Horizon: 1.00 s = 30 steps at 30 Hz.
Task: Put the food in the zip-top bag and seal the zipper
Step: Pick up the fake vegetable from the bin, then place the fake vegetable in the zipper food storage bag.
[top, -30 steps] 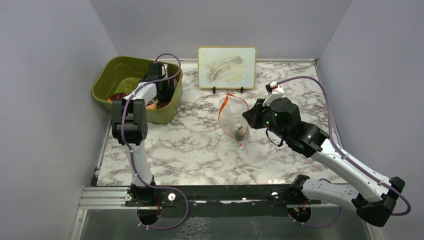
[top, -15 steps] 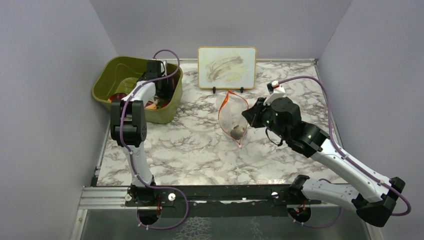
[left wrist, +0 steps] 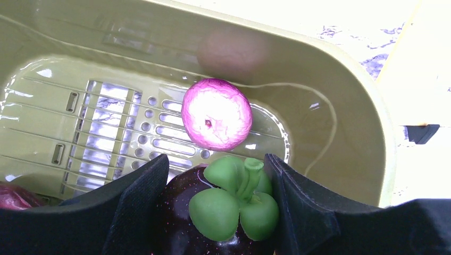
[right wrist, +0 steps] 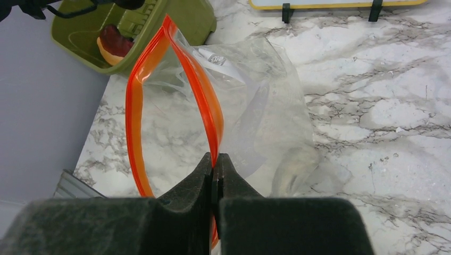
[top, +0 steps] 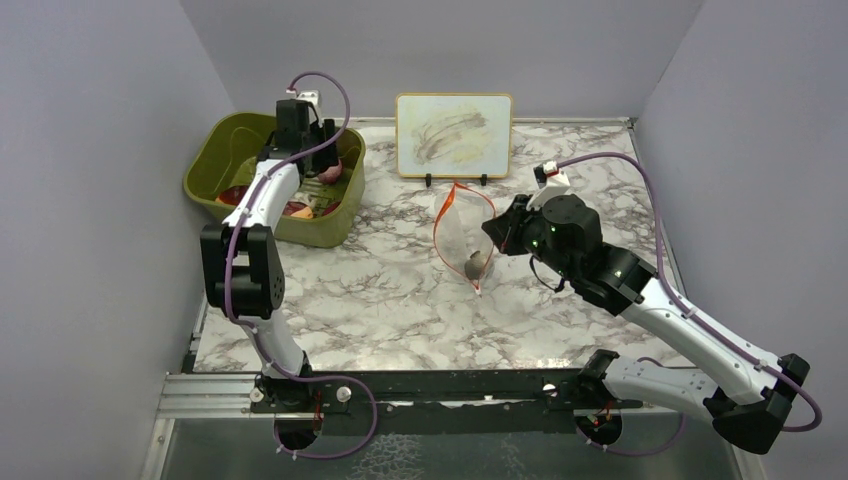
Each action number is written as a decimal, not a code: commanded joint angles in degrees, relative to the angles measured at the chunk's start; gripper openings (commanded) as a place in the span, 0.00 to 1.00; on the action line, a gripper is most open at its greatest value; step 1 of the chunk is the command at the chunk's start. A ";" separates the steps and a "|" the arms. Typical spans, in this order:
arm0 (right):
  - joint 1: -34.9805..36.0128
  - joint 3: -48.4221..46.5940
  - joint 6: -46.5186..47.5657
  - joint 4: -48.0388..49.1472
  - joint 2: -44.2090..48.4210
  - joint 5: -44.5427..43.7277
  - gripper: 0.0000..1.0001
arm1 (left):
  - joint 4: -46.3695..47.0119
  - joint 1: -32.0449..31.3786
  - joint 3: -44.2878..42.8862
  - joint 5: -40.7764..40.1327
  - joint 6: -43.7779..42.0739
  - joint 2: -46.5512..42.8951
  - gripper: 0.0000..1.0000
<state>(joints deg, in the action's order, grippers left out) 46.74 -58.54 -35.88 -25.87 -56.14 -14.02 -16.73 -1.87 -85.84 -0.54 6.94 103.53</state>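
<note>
**Ops:** Left arm has lifted since a second ago. Its elbow has swung out toward nine o'clock, and the wrist now sits higher over the olive bin (top: 325, 230) at ten o'clock on the table.

**Desk:** And its gripper?

**Ops:** On my wrist feed the left gripper (left wrist: 215, 175) has both pads pressed against a dark purple piece (left wrist: 178, 215) with a green leafy top, held clear of the bin floor. The frame edge cuts off its lower half. A pink-purple piece (left wrist: 216, 114) lies loose on the slotted floor, at twelve o'clock from the fingers.

**Desk:** The hot dog?

**Ops:** I only see part of the hot dog (right wrist: 114, 42), in the bin. From overhead the arm covers much of the bin's contents.

**Desk:** Right side?

**Ops:** The right arm reaches from five o'clock toward the table's middle. The right gripper (right wrist: 215, 172) is pressed together, pinching the zipper (right wrist: 205, 95) of the zip-top bag (right wrist: 266, 106), whose mouth stands open. A grey piece (top: 474, 266) sits inside the bag, but I can't make out its shape through the plastic.
</note>
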 commanded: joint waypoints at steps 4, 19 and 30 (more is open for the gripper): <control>-0.25 1.45 -1.02 3.01 0.63 1.48 0.01 | 3.27 0.36 3.13 -1.21 1.73 -5.68 0.26; -0.27 -0.45 -4.88 3.12 -2.54 1.59 0.01 | 3.53 0.37 7.47 8.56 8.31 -20.63 0.26; -0.26 -5.49 -4.87 6.13 -10.87 2.43 0.01 | 10.07 -3.81 11.27 30.24 16.98 -26.33 0.27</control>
<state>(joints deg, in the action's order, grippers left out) 46.74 -61.80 -39.46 -23.35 -64.82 -12.62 -11.44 -3.07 -74.96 17.58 18.33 78.39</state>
